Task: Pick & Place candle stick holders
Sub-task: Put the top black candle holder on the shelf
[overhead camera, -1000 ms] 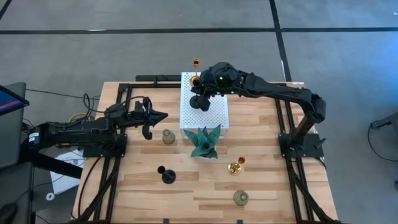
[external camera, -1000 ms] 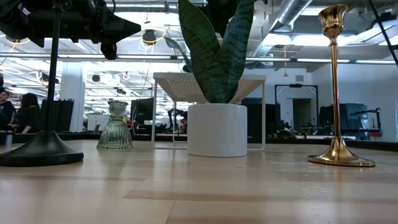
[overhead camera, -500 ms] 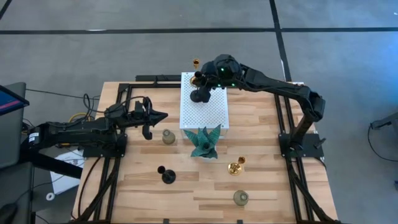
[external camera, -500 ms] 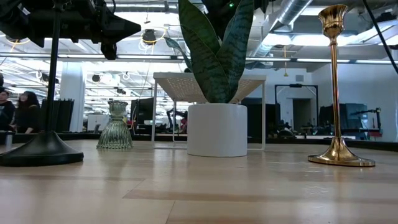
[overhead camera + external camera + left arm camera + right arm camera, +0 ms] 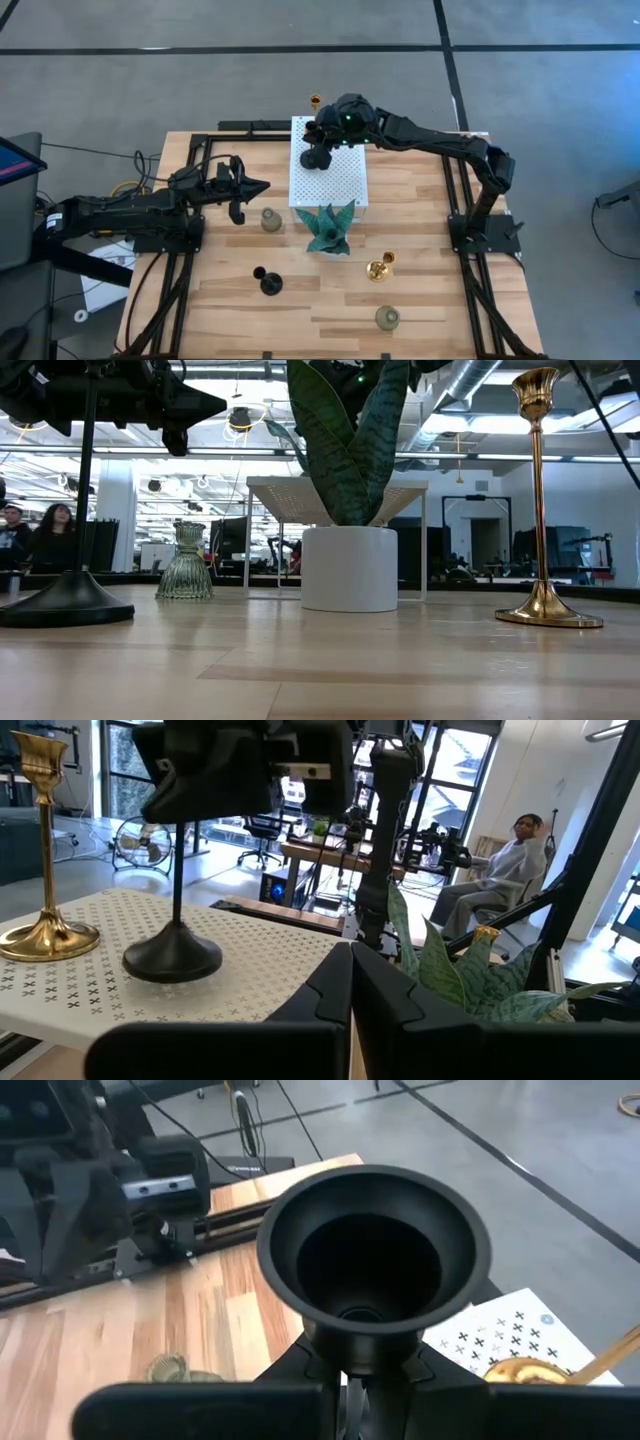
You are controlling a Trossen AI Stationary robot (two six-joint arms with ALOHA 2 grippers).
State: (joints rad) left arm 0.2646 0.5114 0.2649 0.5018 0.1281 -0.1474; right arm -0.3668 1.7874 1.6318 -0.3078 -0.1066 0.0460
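Stock, 6 holders. On the white perforated platform (image 5: 330,175) at 12 o'clock: 1 slim gold candlestick holder (image 5: 315,103) at its far edge, 1 black round-based holder (image 5: 318,158) clamped by your right gripper (image 5: 325,135). Left gripper (image 5: 255,187), pinched shut and empty, idles at 9 o'clock. On the wooden table (image 5: 430,250) remain 4: 2 grey-green glass (image 5: 270,220), 1 black (image 5: 268,282), 1 gold (image 5: 379,268). Platform's near half offers room.

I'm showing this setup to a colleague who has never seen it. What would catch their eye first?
Probably the right gripper at the table's far side, shut on a black candle holder whose base rests on the white perforated platform, beside a gold holder standing there. Next, the teal spiky ornament mid-table in front of the platform. The left gripper waits, shut, at the left.
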